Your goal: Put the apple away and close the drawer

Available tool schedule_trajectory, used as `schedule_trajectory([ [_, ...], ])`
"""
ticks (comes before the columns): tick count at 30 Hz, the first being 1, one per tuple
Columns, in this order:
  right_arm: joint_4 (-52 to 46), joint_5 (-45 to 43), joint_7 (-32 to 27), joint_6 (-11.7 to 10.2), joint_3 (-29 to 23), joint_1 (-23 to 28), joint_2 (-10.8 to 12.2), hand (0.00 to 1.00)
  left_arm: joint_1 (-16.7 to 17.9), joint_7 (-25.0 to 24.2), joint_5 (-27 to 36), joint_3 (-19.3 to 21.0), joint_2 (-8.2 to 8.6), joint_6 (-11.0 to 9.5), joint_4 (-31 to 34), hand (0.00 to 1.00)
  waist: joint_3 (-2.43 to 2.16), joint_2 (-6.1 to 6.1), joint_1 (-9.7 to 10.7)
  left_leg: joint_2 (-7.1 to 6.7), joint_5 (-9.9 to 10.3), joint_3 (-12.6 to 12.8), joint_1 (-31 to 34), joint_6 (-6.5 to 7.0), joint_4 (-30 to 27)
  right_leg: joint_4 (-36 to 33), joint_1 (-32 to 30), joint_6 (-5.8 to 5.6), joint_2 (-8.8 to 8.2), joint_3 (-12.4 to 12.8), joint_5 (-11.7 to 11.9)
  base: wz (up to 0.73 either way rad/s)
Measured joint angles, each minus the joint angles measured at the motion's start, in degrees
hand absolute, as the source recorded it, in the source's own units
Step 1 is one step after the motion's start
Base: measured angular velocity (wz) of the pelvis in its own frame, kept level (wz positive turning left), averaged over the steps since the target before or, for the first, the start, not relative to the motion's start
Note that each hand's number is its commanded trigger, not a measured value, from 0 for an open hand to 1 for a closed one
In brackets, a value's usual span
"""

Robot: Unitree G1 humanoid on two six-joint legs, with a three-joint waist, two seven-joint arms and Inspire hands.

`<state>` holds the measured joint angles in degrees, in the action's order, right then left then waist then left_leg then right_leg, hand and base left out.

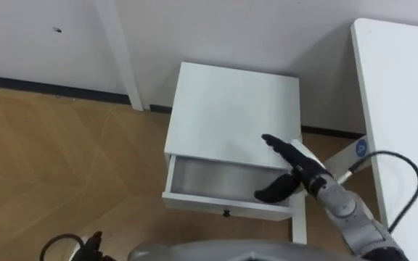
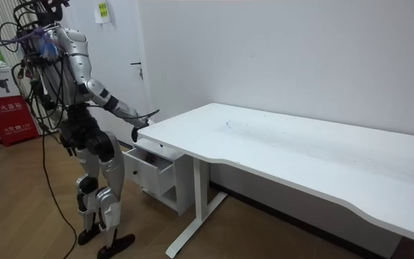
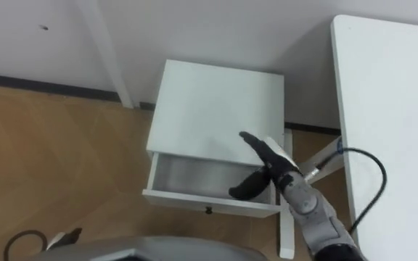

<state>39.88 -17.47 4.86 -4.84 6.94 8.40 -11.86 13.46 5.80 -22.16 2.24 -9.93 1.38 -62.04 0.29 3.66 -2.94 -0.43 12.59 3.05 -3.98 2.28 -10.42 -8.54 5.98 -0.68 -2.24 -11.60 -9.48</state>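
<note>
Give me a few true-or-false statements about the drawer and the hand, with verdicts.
The drawer is open. True.
The right hand holds an apple. False: its fingers are straight and hold nothing.
The right hand is over the drawer's left end. False: it is over the right end.
The cabinet stands beside the white desk. True.
The floor is grey tile. False: it is wood-patterned.

Made out no legible print anywhere: white characters on the red box point(image 2: 9, 119) at the room view's left edge, yellow label point(image 2: 103, 10) high on the wall, round blue sticker point(image 1: 361, 148) on the desk's frame, all too small to read.
</note>
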Motion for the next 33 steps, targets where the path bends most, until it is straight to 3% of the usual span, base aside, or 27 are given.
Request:
schedule_trajectory([
  [6, 12.45, 3.93, -4.99, -0.69, -4.28, 1.73, 0.7, 0.0, 0.51, 0.32, -0.02, 0.22, 0.31, 0.11, -0.12, 0.0, -0.24, -0.88, 2.87, -0.3, 0.39, -0.21, 0.65, 0.53, -0.66, -0.77, -0.12, -0.48, -0.95, -1.12, -0.3, 0.07],
  [8, 14.83, 4.0, -5.67, -0.91, -5.69, 1.68, 0.83, 0.0, -0.74, 0.28, 0.09, 0.31, 0.48, 0.22, -0.94, 0.0, -0.6, -1.53, 3.57, -0.66, 1.32, 0.24, 1.33, 1.05, -2.48, -3.81, -1.07, -1.37, -1.61, -1.8, -0.85, 0.27],
  [9, 16.9, 3.93, -6.13, -0.76, -8.08, 1.35, 0.74, 0.0, -1.46, 0.12, 0.03, 0.4, 0.63, 0.3, -2.01, 0.0, -0.57, -2.56, 4.51, -0.59, 1.48, 1.92, 1.6, 1.44, -3.26, -9.58, -3.2, -2.33, -2.8, -2.7, -1.45, 0.56],
  [11, 19.67, 3.95, -7.68, -0.47, -11.99, 1.61, 0.26, 0.0, -2.65, -0.01, 0.02, 0.85, 0.53, 0.25, -2.05, 0.0, -0.57, -3.58, 5.92, -1.31, 0.82, 3.48, 1.35, 2.82, -3.23, -24.03, -10.18, -2.42, -5.59, -1.7, -1.2, 0.5],
  [12, 21.82, 4.05, -8.37, 0.03, -13.44, 2.17, -0.31, 0.0, -3.38, 0.0, 0.01, 1.58, 0.13, 0.39, -2.02, 0.0, -0.78, -4.21, 6.13, -2.46, 0.73, 4.07, 0.94, 3.95, -3.29, -35.32, -16.67, -2.56, -7.86, 0.64, 1.48, 0.06],
  [13, 23.73, 4.16, -9.11, 1.08, -13.91, 2.42, -1.08, 0.0, -3.19, 0.03, 0.0, 1.56, -0.16, 0.75, -2.11, 0.0, -0.93, -4.66, 6.16, -2.77, 1.31, 4.71, 1.02, 5.06, -4.48, -45.85, -23.68, -3.06, -8.75, 3.74, 9.93, -0.11],
  [14, 24.63, 4.43, -9.36, 1.72, -14.11, 2.59, -1.28, 0.0, -3.16, 0.03, 0.03, 1.48, -0.39, 0.93, -2.29, 0.0, -0.76, -5.73, 6.43, -2.58, 1.7, 5.14, 1.52, 5.65, -5.52, -51.26, -27.59, -3.19, -8.73, 5.53, 14.28, -0.4],
  [15, 25.41, 4.76, -9.19, 2.48, -14.94, 2.59, -1.28, 0.0, -3.31, 0.14, 0.14, 1.61, -0.86, 1.15, -2.72, 0.0, -0.49, -6.29, 6.46, -2.26, 2.42, 6.09, 2.49, 6.43, -7.26, -66.96, -35.78, -1.84, -8.33, 8.09, 14.17, -0.29],
  [16, 26.19, 5.56, -9.02, 2.37, -14.95, 3.21, -1.39, 0.0, -3.99, 0.17, 0.13, 1.47, -1.4, 1.36, -3.44, 0.0, 0.03, -7.02, 7.62, -1.96, 2.79, 6.21, 3.72, 6.83, -8.8, -83.54, -43.33, -0.95, -8.2, 9.14, 10.8, -0.22],
  [18, 26.56, 6.8, -9.02, 2.7, -14.85, 4.84, -1.45, 0.0, -4.77, 0.21, 0.32, 1.5, -1.51, 2.31, -4.08, 0.0, 0.55, -7.9, 8.13, -1.09, 3.52, 6.22, 5.52, 7.21, -10.7, -98.21, -50.91, -0.9, -7.27, 9.03, 7.15, 0.0],
  [19, 26.81, 7.28, -8.99, 3.65, -14.74, 5.67, -1.34, 0.0, -4.95, 0.22, 0.26, 1.54, -1.65, 2.42, -4.28, 0.0, 0.59, -7.74, 8.35, -0.96, 4.26, 6.15, 6.29, 7.41, -12.04, -100.01, -52.52, -0.95, -7.5, 9.16, 5.66, 0.05],
  [20, 27.14, 7.79, -8.97, 4.18, -14.7, 5.71, -1.34, 0.0, -4.83, 0.18, 0.08, 1.55, -1.69, 2.53, -4.29, 0.0, 0.61, -7.57, 8.61, -0.97, 4.63, 6.07, 6.36, 7.48, -12.68, -98.81, -52.12, -1.08, -7.84, 9.26, 5.08, 0.11],
  [21, 27.29, 8.76, -9.02, 5.12, -14.49, 5.69, -1.42, 0.0, -4.3, 0.08, 0.1, 1.55, -1.67, 2.81, -4.29, 0.0, 0.7, -7.6, 9.08, -1.02, 5.27, 5.67, 6.28, 7.25, -13.38, -92.43, -49.12, -1.34, -8.42, 9.25, 4.66, 0.13],
  [22, 27.22, 9.18, -9.0, 5.63, -14.45, 5.57, -1.42, 0.0, -3.47, 0.0, 0.13, 1.63, -1.74, 2.84, -4.17, 0.0, 0.63, -7.12, 9.14, -1.27, 5.38, 5.31, 6.13, 7.16, -13.29, -81.07, -43.72, -2.03, -8.63, 9.07, 4.34, 0.11],
  [23, 27.2, 9.35, -8.97, 5.78, -14.35, 5.48, -1.41, 0.0, -2.98, -0.02, 0.11, 1.69, -1.78, 2.87, -3.88, 0.0, 0.66, -6.78, 9.08, -1.39, 5.39, 5.22, 6.06, 7.11, -13.22, -73.96, -40.66, -2.53, -8.65, 8.62, 4.04, 0.08],
  [24, 27.37, 10.18, -8.94, 5.92, -14.38, 5.54, -1.4, 0.0, -1.64, -0.03, 0.15, 2.14, -1.84, 3.19, -3.28, 0.0, 0.62, -6.11, 8.84, -1.53, 5.28, 5.2, 5.64, 6.78, -12.67, -59.54, -33.2, -3.13, -8.45, 7.62, 3.65, 0.0],
  [25, 27.36, 10.13, -8.94, 6.27, -14.31, 5.53, -1.34, 0.0, -0.44, -0.03, 0.28, 2.18, -2.05, 3.65, -3.24, 0.0, 0.43, -5.32, 8.31, -1.64, 4.99, 5.21, 4.97, 5.76, -11.44, -45.73, -25.73, -3.78, -7.26, 7.05, 3.19, -0.06],
  [26, 27.17, 9.98, -8.95, 6.26, -14.21, 5.51, -1.29, 0.0, -0.11, -0.02, 0.3, 2.15, -2.17, 3.89, -3.23, 0.0, 0.47, -4.94, 7.88, -1.66, 4.72, 5.23, 4.69, 5.09, -10.58, -39.34, -22.53, -3.89, -6.58, 6.85, 2.99, -0.14],
  [27, 26.87, 9.58, -9.11, 6.19, -13.67, 5.35, -1.28, 0.0, -0.1, 0.08, 0.3, 2.04, -2.28, 4.42, -3.16, 0.0, 0.36, -4.25, 7.27, -1.65, 4.03, 5.2, 4.44, 3.65, -8.99, -28.75, -17.68, -4.16, -5.29, 6.44, 2.65, -0.1],
  [28, 26.93, 9.05, -9.39, 6.19, -13.03, 4.52, -1.25, 0.0, -0.23, 0.4, 0.28, 2.03, -2.32, 4.55, -3.04, 0.0, 0.05, -3.79, 6.93, -1.66, 3.14, 5.24, 4.31, 2.16, -7.14, -19.78, -13.74, -4.43, -4.22, 6.61, 2.49, -0.08],
  [30, 27.46, 8.76, -9.74, 6.03, -12.67, 3.35, -1.04, 0.0, -0.86, 1.22, 0.21, 2.05, -2.41, 4.54, -3.0, 0.0, -0.07, -2.3, 6.1, -1.82, 1.97, 5.33, 3.68, 0.79, -4.77, -8.81, -8.64, -4.51, -3.43, 6.9, 2.83, -0.07],
  [32, 27.64, 8.08, -9.82, 5.98, -12.72, 2.66, -0.91, 0.0, -1.72, 1.66, 0.22, 2.19, -2.45, 4.45, -3.01, 0.0, -0.44, -0.76, 5.18, -2.09, 1.83, 5.61, 2.99, 0.73, -3.54, -2.65, -4.89, -3.97, -2.62, 7.29, 5.39, -0.14],
  [33, 27.56, 7.55, -9.83, 5.74, -12.76, 1.92, -0.77, 0.0, -2.27, 1.9, 0.21, 2.18, -2.32, 4.44, -3.21, 0.0, -0.4, 0.06, 4.43, -2.46, 1.72, 6.16, 2.17, 0.93, -2.98, -0.69, -3.3, -3.92, -2.5, 8.0, 6.32, -0.32],
])
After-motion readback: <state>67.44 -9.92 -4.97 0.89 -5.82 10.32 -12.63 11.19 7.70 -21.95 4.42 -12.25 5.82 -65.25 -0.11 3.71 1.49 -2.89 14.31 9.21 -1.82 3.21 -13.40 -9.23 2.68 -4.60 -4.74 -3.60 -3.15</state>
